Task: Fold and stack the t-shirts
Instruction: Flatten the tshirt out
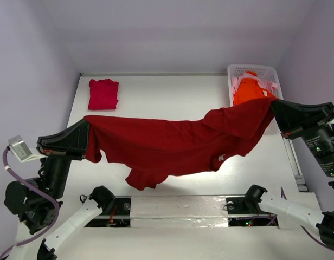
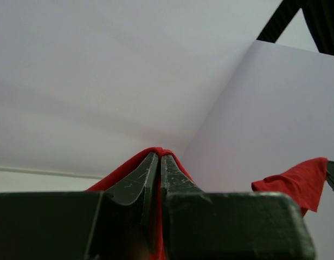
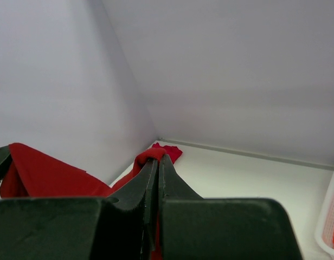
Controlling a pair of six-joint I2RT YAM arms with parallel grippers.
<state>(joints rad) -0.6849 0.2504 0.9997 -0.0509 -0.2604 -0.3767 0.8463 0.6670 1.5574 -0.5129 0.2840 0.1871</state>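
At the far left of the table (image 1: 172,95) a crimson-pink t-shirt (image 1: 103,93) lies folded into a neat rectangle, flat and on its own.

Nearer to me, the left gripper (image 2: 159,160) has its jaws pressed together with only a sliver between them, and red cloth is bunched around and above the fingertips. It has hold of the left end of the large dark red t-shirt (image 1: 172,143).

That shirt hangs spread between the two arms, its long axis running left to right across the table. The right end sits a little farther back than the left. The middle sags, and a loose flap droops toward the near edge, left of centre. A small white tag shows on the lower right part of the cloth.

The right gripper (image 3: 158,161) is likewise closed to a thin slit, with the shirt's right end pinched in it.

Just behind that gripper, in the far right corner, stands a white lattice basket (image 1: 254,69). A bright orange t-shirt (image 1: 251,93) is heaped inside it, and a pale pink t-shirt (image 1: 235,84) is crumpled against the orange one.
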